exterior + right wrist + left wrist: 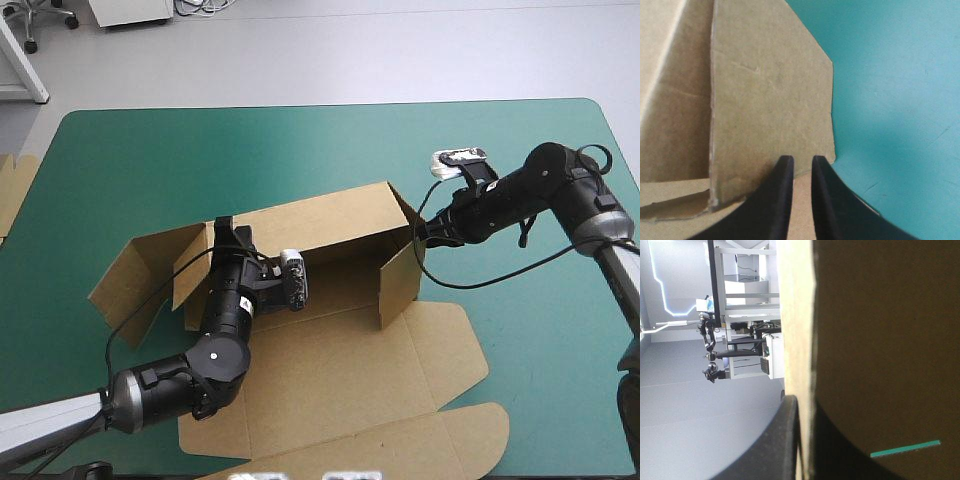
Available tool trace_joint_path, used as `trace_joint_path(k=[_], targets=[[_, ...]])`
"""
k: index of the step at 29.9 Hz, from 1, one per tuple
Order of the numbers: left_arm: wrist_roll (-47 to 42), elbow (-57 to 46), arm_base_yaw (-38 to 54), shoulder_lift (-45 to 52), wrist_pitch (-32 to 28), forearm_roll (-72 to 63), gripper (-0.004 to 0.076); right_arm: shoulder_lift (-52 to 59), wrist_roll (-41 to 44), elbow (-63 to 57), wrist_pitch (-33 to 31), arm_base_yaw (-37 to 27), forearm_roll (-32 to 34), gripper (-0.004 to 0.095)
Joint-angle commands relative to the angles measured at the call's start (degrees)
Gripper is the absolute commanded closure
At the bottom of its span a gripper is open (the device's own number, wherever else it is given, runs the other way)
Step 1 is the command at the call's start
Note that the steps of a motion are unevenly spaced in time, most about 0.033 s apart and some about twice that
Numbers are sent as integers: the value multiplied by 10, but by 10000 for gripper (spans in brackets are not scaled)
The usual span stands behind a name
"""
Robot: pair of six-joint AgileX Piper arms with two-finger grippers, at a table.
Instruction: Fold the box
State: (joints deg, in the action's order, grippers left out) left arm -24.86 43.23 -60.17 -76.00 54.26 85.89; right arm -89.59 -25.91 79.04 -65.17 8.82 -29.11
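Note:
The brown box (340, 345) lies in the middle of the table, half raised. Its long back wall (330, 222) stands up, a short end flap (400, 285) stands at the right, and the lid panel (400, 440) lies flat toward the near edge. My left gripper (222, 232) is at the back wall's left end, shut on its upper edge. In the left wrist view the board (880, 340) runs edge-on between the fingers of the left gripper (802, 402). My right gripper (420, 232) is at the back wall's right corner. In its own view the right gripper (799, 161) is all but shut, with board in the gap and a flap (770, 90) just ahead.
An outer flap (130, 275) splays out flat at the box's left. An edge of more board (12, 185) shows at the table's left edge. Bare teal-green cover (500, 140) spreads behind and to the right of the box.

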Motion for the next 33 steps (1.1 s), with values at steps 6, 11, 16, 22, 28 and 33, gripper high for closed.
trace_joint_path(k=[6,11,16,22,28,33], targets=[[-10,8,1,8,-7,-16,734,28,-11,13,-2,-2,-39,379],[-10,8,1,8,-7,-16,734,32,-20,13,-6,-2,-54,339],[-10,8,1,8,-7,-16,734,40,-31,10,-6,-1,-58,339],[-10,8,1,8,-7,-16,734,40,-63,-6,-1,-1,-87,339],[-11,8,1,8,-7,-16,734,40,-78,-12,0,-1,-109,339],[-17,8,1,8,-7,-16,734,44,-78,-12,-2,-1,-109,339]])
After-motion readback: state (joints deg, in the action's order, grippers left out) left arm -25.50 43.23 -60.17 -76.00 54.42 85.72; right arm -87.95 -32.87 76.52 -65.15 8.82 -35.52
